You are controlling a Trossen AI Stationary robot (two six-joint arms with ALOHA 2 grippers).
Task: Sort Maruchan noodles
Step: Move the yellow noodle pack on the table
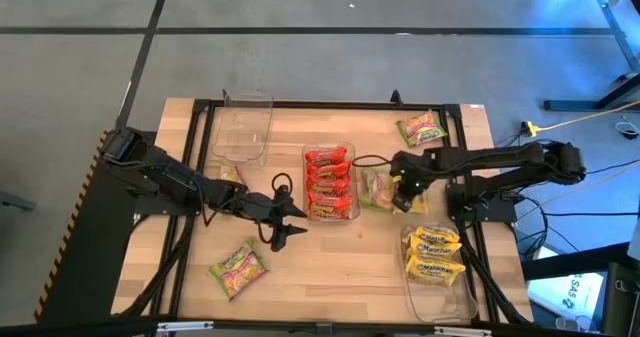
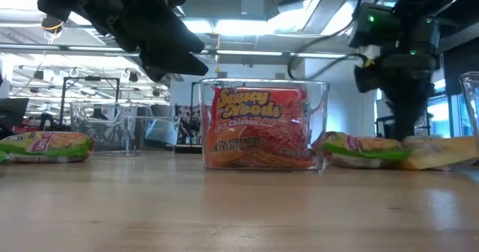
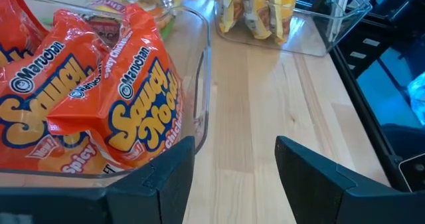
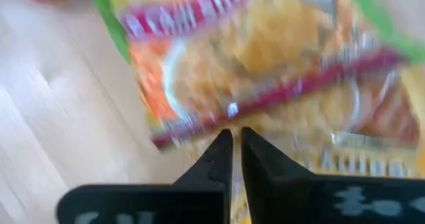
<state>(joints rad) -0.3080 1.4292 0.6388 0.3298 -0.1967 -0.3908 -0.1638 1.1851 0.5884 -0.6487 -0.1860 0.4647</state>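
Note:
The Maruchan noodles lie sorted in part. Several red packets (image 1: 329,182) fill a clear tray (image 1: 305,155) mid-table, and yellow ones (image 1: 432,253) fill part of a tray at the near right. Green packets lie flat on the wood: one beside the red tray (image 1: 377,189), one at the far right (image 1: 421,129), one at the near left (image 1: 238,267). My left gripper (image 3: 232,177) is open and empty, raised off the table at the red tray's near left corner (image 3: 199,127). My right gripper (image 4: 232,144) is shut, pointing down over the green packet (image 4: 265,71) beside the red tray. My right gripper's shut fingertips (image 4: 222,147) stand at the near edge of the green packet (image 4: 199,127), coming from above. The blurred wrist view does not show whether they touch it. The packet lies flat on the table (image 2: 359,149).
An empty clear tray (image 1: 243,127) stands at the far left of the table. A small packet (image 1: 231,175) lies by my left arm. Bare wood (image 1: 340,267) stretches along the near middle. The yellow packets' tray (image 3: 312,31) stands to the right of the red tray.

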